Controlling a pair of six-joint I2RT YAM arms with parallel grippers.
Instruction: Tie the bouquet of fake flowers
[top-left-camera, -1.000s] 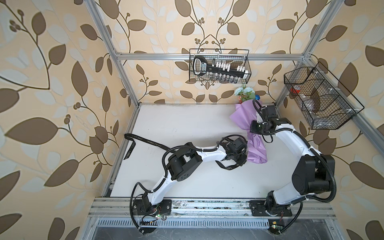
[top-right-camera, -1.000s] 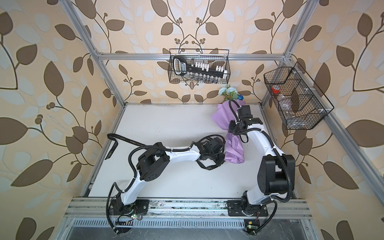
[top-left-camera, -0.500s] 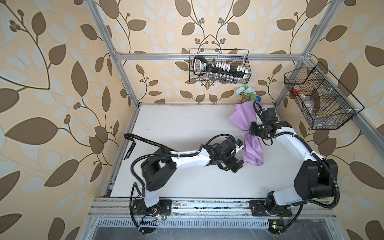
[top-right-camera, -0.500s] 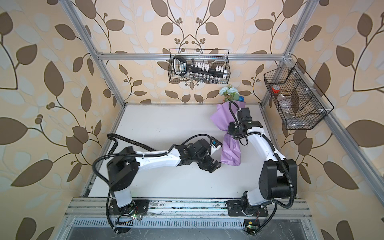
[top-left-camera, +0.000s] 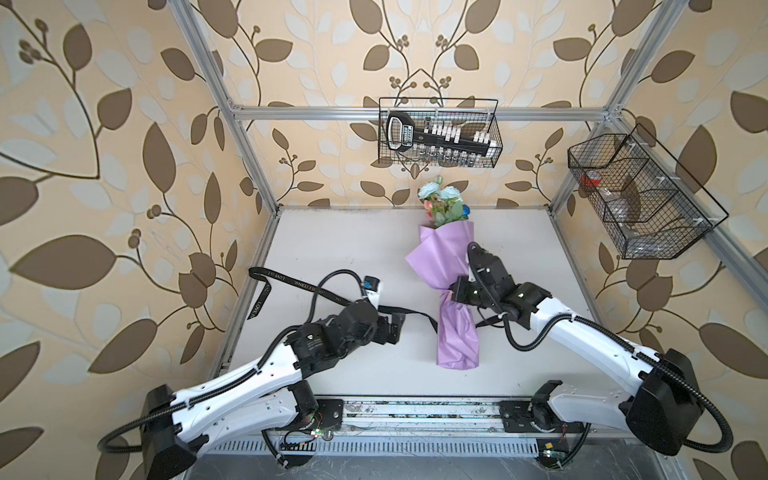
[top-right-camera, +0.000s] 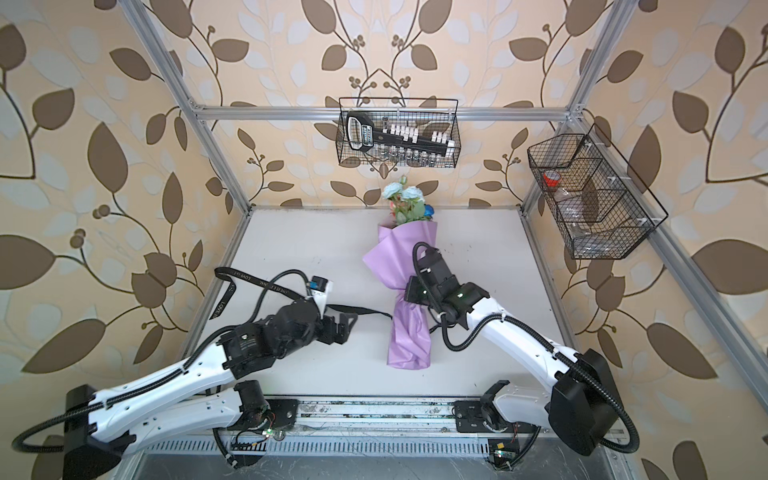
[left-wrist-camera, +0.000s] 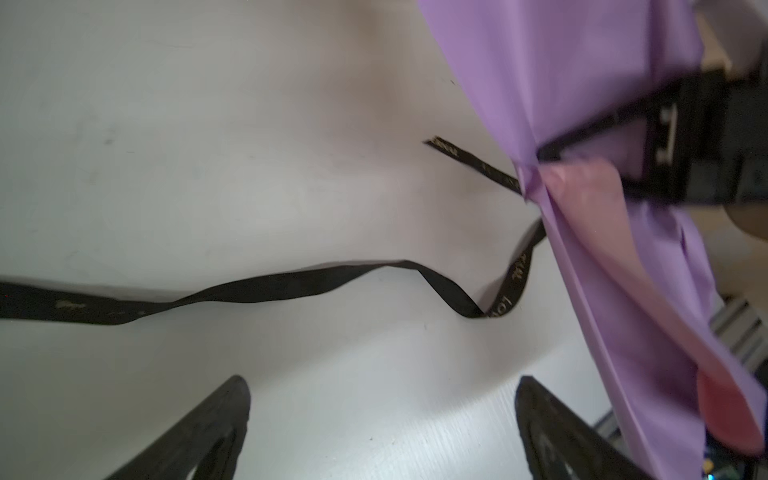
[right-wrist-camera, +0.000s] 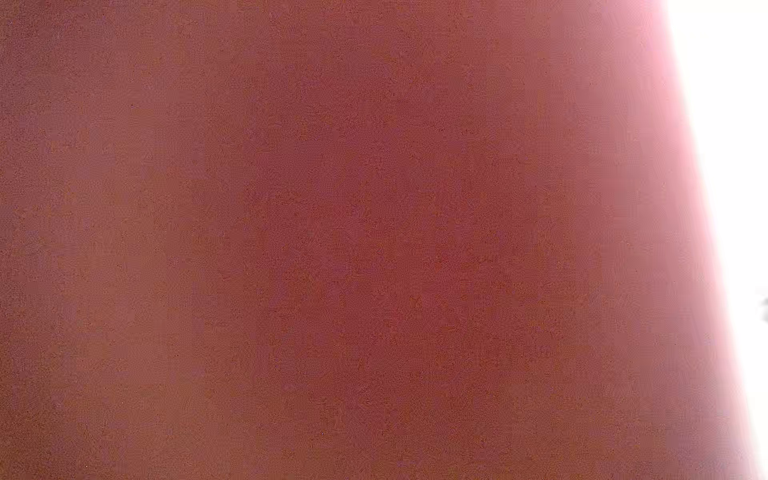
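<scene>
Your left claw (top-left-camera: 392, 328) stands wide, only the ribbon (left-wrist-camera: 291, 284) crossing the surface (top-left-camera: 332, 241) between it and the bouquet of fake flowers (top-left-camera: 456, 340), which lies right of centre, blooms at the back edge. Your right claw (top-left-camera: 454, 292) is clamped on its waist.

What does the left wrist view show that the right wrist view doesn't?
Left wrist only: the black ribbon lying slack on the white table and running to the pinched waist of the bouquet, where the right gripper is clamped. The left gripper is open and empty. Right wrist only: nothing distinct, just a reddish-pink blur with white glare along one edge. Shared: probably only the bouquet's wrapping, sharp in the left wrist view and too close to resolve in the right.
</scene>
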